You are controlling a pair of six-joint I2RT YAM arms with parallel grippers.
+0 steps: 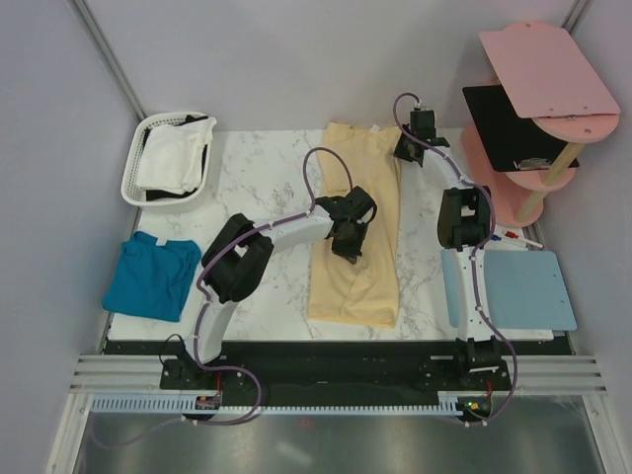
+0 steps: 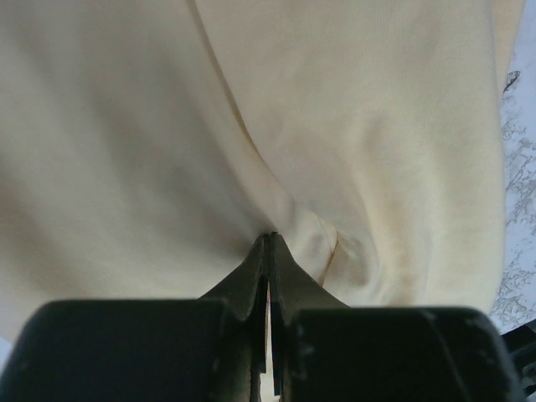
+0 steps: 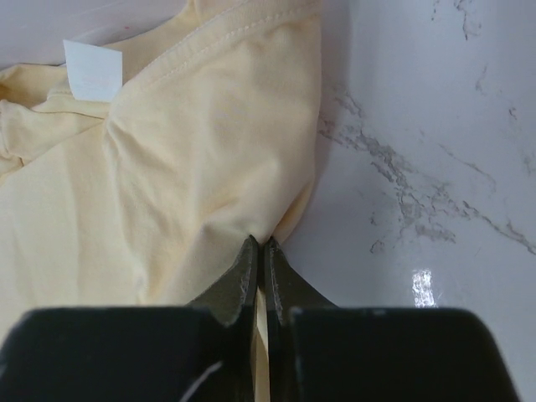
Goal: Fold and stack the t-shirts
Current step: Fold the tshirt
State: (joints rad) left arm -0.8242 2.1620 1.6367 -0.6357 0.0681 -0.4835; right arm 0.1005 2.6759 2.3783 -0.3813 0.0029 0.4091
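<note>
The left gripper (image 2: 270,241) has its jaws pressed together on a pinch of the yellow-cream t-shirt (image 1: 357,286), about mid-length on the cloth. In the left wrist view, creases run out from the fingertips, so the fabric is caught and not merely touched.

Well off to this gripper's left, the teal t-shirt (image 1: 150,278) lies loosely bunched on the table (image 1: 267,158). Farther back on that side, the white t-shirt (image 1: 173,158) is heaped in the white basket (image 1: 131,183). Neither looks neatly folded, so I judge the work to be early, with the yellow one first in hand.

That shirt lies as a long, narrow band running from nearer than the left gripper out to the right gripper (image 3: 258,244), which sits beyond it and to its right. The right gripper is likewise clamped on the shirt's edge close to the collar, with the white label (image 3: 92,71) up and to its left and bare marble to its right.

Two holds along one length probably serve to carry or drag the cloth over for the next fold. The cloth looks soft, thin and matte, and it puckers readily at each pinch. Nearer than the right gripper and to its right lies the light-blue mat (image 1: 523,291).
</note>
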